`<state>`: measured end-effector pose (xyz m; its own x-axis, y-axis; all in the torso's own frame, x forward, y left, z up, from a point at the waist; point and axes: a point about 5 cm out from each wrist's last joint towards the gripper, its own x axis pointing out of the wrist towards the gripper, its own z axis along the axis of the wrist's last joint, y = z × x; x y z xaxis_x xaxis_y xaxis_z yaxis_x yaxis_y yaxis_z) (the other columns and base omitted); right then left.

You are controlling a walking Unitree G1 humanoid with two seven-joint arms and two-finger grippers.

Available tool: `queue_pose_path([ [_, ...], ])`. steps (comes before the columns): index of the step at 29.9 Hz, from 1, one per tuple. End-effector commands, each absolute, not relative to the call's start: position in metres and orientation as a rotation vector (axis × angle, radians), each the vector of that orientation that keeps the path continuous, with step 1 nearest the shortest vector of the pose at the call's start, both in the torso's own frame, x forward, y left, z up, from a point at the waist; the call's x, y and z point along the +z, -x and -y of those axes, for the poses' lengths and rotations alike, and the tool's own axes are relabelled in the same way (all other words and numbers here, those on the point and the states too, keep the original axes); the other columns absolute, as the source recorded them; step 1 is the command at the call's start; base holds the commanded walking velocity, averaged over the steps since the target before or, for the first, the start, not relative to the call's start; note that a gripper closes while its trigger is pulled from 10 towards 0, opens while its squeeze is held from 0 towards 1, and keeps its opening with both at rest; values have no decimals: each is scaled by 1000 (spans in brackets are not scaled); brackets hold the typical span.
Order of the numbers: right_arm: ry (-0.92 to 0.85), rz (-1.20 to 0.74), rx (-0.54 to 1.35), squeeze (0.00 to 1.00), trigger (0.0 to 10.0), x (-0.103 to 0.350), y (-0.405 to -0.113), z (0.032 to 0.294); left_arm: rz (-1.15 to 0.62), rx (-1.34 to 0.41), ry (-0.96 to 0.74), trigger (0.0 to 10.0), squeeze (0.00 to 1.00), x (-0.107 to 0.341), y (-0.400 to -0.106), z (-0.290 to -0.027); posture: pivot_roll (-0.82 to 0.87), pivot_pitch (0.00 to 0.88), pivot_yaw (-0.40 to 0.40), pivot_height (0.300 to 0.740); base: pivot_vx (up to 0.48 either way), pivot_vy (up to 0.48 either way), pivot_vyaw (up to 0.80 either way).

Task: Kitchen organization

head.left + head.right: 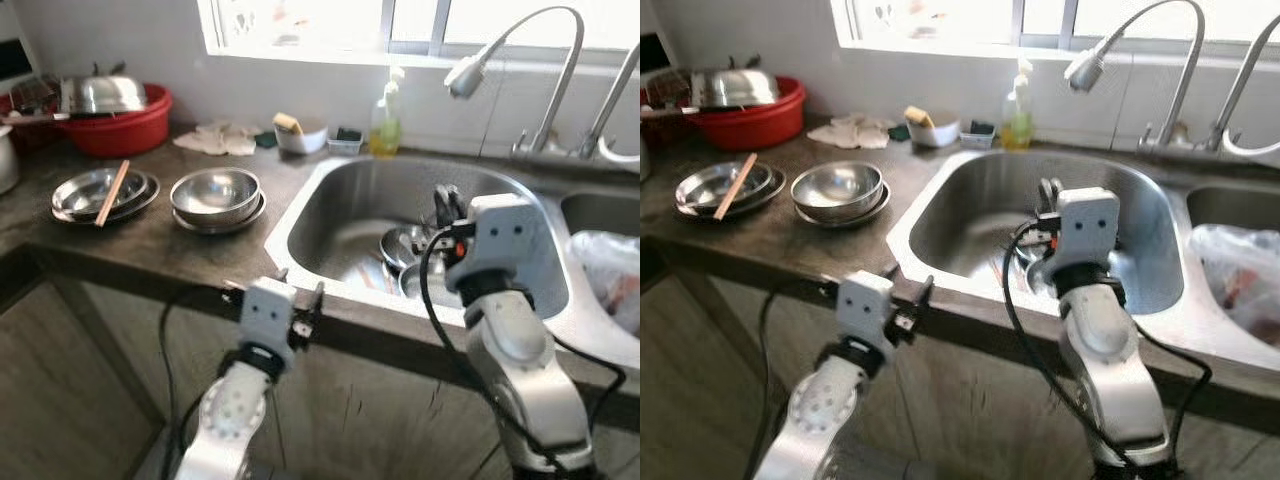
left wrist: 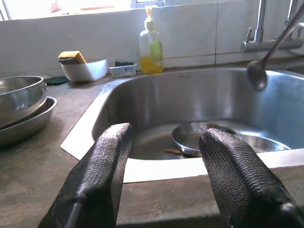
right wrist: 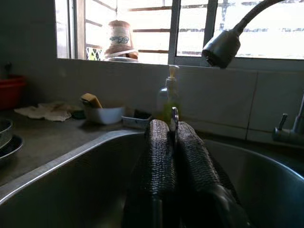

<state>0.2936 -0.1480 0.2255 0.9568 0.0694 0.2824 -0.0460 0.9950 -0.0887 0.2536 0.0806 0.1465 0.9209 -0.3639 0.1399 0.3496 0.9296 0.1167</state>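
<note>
Head views: the right gripper (image 1: 447, 205) is raised over the sink (image 1: 330, 180), clear of the bowls (image 1: 400, 245) on its floor, while the left gripper (image 1: 300, 300) waits at the counter's front edge. Left wrist view: its fingers (image 2: 102, 166) are spread and empty, and a spoon (image 2: 266, 59) hangs above the basin. Right wrist view: the fingers (image 3: 159, 156) are pressed together, pinching the spoon's thin metal handle.

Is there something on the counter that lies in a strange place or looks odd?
Yes. A wooden stick lies slanted across the plates at the counter's left, jutting over their rim. The right hand is shut on a thin metal utensil above the sink.
</note>
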Motion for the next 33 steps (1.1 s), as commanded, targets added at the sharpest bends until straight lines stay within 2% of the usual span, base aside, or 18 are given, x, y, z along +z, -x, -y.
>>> queue_pose_path([
  [1, 114, 281, 95, 0, 10000, 229, -304, 143, 140, -354, -100, 10000, 0, 144, -253, -85, 25, 7, -28, 740, 0, 0, 0],
  [10, 240, 109, 50, 0, 10000, 218, -358, 155, 139, -374, -101, 10000, 0, 146, -240, -79, 56, 68, -45, 740, 0, 0, 0],
  [16, 137, -29, 55, 0, 10000, 202, -382, 162, 118, -379, -89, 10000, 0, 145, -229, -79, 71, 133, -50, 740, 0, 0, 0],
  [26, 159, -190, 67, 0, 10000, 175, -390, 166, 79, -387, -87, 10000, 0, 143, -216, -80, 72, 185, -57, 740, 0, 0, 0],
  [27, 172, -212, 61, 176, 10000, 171, -390, 167, 74, -382, -87, 10000, 0, 143, -216, -80, 73, 189, -58, 740, 0, 0, 0],
  [28, 172, -212, 61, 176, 10000, 171, -390, 167, 74, -382, -87, 10000, 0, 143, -216, -80, 73, 189, -58, 740, 0, 0, 0],
  [29, 171, -213, 61, 945, 10000, 170, -389, 167, 72, -381, -88, 10000, 0, 143, -215, -81, 72, 190, -57, 740, 0, 0, 0],
  [30, 162, -213, 63, 1000, 10000, 169, -390, 167, 70, -380, -87, 10000, 0, 144, -215, -81, 72, 190, -57, 740, 0, 0, 0],
  [33, 165, -202, 53, 1000, 10000, 168, -391, 169, 64, -378, -89, 10000, 0, 144, -214, -81, 73, 186, -56, 740, 0, 0, 0],
])
